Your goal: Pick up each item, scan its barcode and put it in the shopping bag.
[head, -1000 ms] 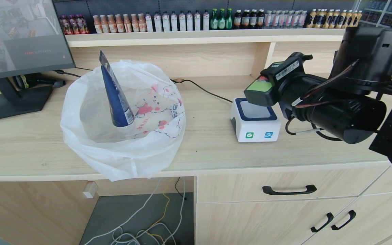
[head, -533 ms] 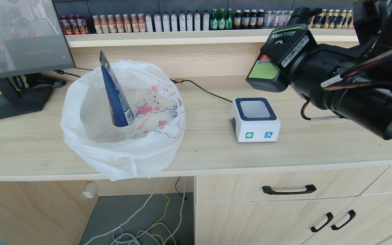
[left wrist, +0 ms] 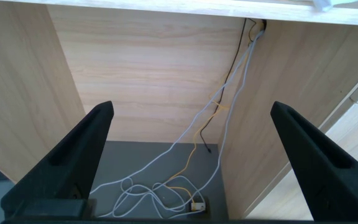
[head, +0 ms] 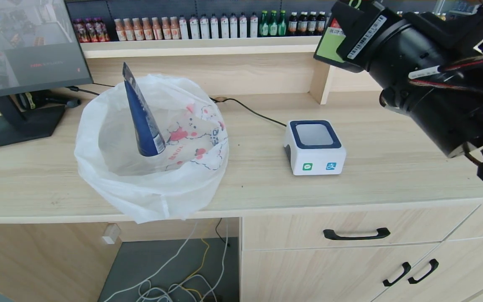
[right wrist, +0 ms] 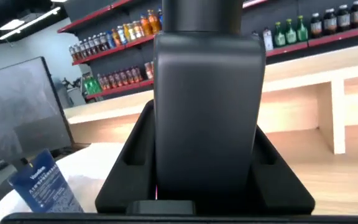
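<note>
The dark bottle (head: pixel 352 31) is poking past the top edge in the head view, so its upper end is getting cut off. The big black right arm (head: pixel 430 84) is covering the fingers gripping it, and the arm itself is running off the right side. Seen from the right wrist, the bottle is blocking the middle of the shelf behind it, and the right gripper (right wrist: pixel 207 180) squeezing it is getting cut off at the edge. The blue tube (head: pixel 141 113) is showing its bottom end down in the shopping bag (head: pixel 111 176). The monitor (head: pixel 23 46) is getting cut by the left and top edges. The shelf bottles (head: pixel 224 26) are looking too small to read. The left gripper (left wrist: pixel 192 112), spread wide, is losing its base past the edge.
</note>
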